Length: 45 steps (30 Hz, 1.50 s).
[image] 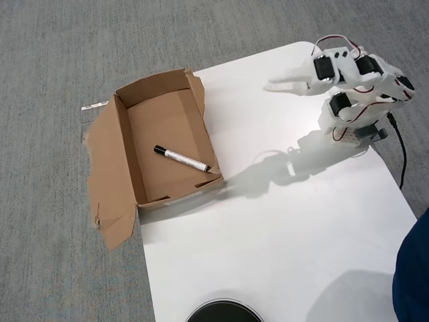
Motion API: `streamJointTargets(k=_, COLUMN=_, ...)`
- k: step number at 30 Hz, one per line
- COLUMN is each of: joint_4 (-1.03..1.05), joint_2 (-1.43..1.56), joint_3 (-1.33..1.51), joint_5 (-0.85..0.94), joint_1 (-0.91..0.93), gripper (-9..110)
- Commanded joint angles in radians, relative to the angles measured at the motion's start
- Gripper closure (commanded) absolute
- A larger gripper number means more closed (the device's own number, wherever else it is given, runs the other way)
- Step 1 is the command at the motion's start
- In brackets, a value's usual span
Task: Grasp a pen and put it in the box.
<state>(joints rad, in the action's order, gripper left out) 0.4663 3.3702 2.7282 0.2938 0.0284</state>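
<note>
overhead view, from the lower edge upward. a dark round object [223, 311] is cut off at the bottom edge, resting on the white table [288, 248]; a dark blue shape [412, 272] enters at lower right. the brown cardboard box [125, 161] sits at the table's left edge, partly over grey carpet [47, 74], its long flap splayed to the left. the pen [181, 158] lies diagonally on the box floor, black cap toward upper left. the white arm [355, 94] stands folded at upper right, well apart from the box. its gripper [275, 85] points left, fingers partly open, holding nothing.
</note>
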Motion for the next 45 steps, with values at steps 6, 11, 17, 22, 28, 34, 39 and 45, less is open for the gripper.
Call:
streamJointTargets(k=6, joint_4=-0.002, joint_2=0.06, joint_3=0.042, joint_5=-0.007, joint_1=-0.004, gripper=89)
streamJointTargets(k=11, joint_4=0.0, joint_2=0.06, joint_3=0.105, joint_5=-0.007, joint_1=-0.004, gripper=89)
streamJointTargets(k=17, joint_4=-0.011, joint_2=0.061, joint_3=0.229, joint_5=-0.007, joint_1=0.001, gripper=89)
streamJointTargets(k=22, joint_4=0.0, joint_2=0.061, joint_3=0.242, joint_5=-0.007, joint_1=-0.002, gripper=89)
streamJointTargets(k=28, joint_4=0.0, joint_2=0.061, joint_3=0.334, joint_5=-0.007, joint_1=0.01, gripper=89)
streamJointTargets(k=34, joint_4=0.0, joint_2=0.063, joint_3=0.377, joint_5=-0.01, joint_1=0.01, gripper=89)
streamJointTargets(k=39, joint_4=0.0, joint_2=0.063, joint_3=0.423, joint_5=-0.096, joint_1=0.008, gripper=89)
streamJointTargets(k=45, joint_4=0.005, joint_2=0.063, joint_3=0.455, joint_5=-0.179, joint_1=0.007, gripper=89)
